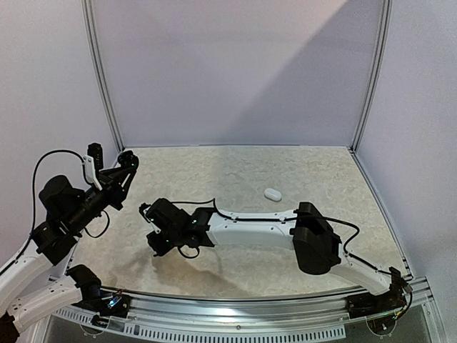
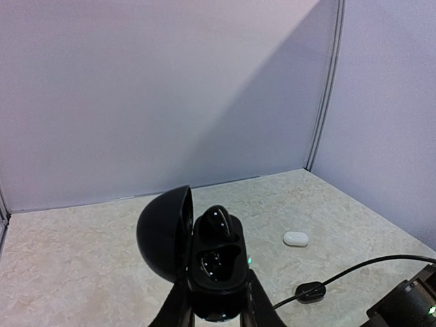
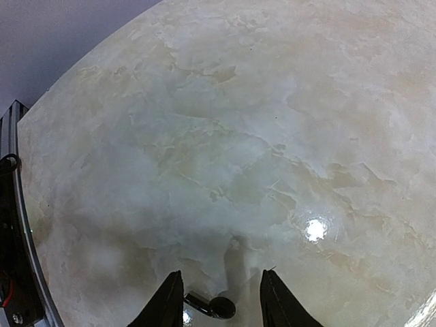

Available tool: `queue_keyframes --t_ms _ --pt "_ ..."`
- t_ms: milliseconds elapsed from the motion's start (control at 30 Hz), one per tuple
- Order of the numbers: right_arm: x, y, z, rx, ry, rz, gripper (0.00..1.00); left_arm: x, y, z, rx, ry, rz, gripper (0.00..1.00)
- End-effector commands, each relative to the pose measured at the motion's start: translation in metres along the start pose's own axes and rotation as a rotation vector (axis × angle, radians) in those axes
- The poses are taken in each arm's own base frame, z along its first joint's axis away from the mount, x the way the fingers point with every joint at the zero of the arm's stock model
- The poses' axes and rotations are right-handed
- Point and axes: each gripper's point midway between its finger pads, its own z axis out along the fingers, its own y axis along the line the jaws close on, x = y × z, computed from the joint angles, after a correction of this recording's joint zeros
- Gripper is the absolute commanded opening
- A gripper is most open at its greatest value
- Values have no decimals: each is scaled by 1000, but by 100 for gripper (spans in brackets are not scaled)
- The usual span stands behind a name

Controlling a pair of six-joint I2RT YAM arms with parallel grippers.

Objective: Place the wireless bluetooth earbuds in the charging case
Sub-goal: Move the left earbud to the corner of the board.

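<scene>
Pale lilac walls (image 1: 235, 71) close in three sides of a mottled beige table (image 1: 321, 179), and a metal rail (image 1: 250, 300) runs along the near edge by my bases. From above, the widest stretch of table lies from twelve to three o'clock of its middle. A small white case (image 1: 273, 194) lies out there, well apart from both my arms.

My left pincer (image 1: 128, 163) is at about nine o'clock, close to the left wall. It is clamped on a black charging case (image 2: 218, 279), with one of its fingers (image 2: 174, 310) on each side of the base (they show only at the bottom of my wrist view). The lid (image 2: 163, 235) stands open toward nine o'clock of the body. A glossy black earbud (image 2: 216, 221) sits in the far socket. The near socket glints, and I cannot tell what is in it.

My right arm reaches across the table toward the left. My right pincer (image 1: 153, 246) is low over the surface at about seven o'clock of the middle, not far from the rail. Its jaws are partly open. A loose earbud (image 3: 216, 307) lies on the table between them, back near the finger roots. Its stem points to nine o'clock, just beside that finger; I cannot tell whether they touch. At twelve o'clock, past my fingertips, the table runs on open. At nine o'clock its curved edge and the rail are near.
</scene>
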Motion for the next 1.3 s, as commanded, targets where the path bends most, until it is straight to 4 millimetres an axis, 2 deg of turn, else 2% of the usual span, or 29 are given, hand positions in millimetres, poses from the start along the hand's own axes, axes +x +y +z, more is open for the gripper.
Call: queue_keyframes --t_ms 0,300,567,700,900,1133,1267 --pt "31 -4 13 25 71 -5 39 2 2 0 3 -3 -2 0" --pt "53 -6 24 26 118 -2 36 3 2 0 5 -1 -4 0" --pt "61 -7 25 37 142 -16 31 0 1 1 9 -7 -1 0" --pt "65 -1 22 32 157 -50 25 -1 1 1 8 -8 3 0" --pt "75 2 20 33 189 -75 21 -2 0 2 12 -9 5 0" --pt "77 0 16 45 192 -84 13 -2 -1 3 16 -11 5 0" --pt "68 -1 7 56 172 -103 9 -1 -1 3 17 -6 6 0"
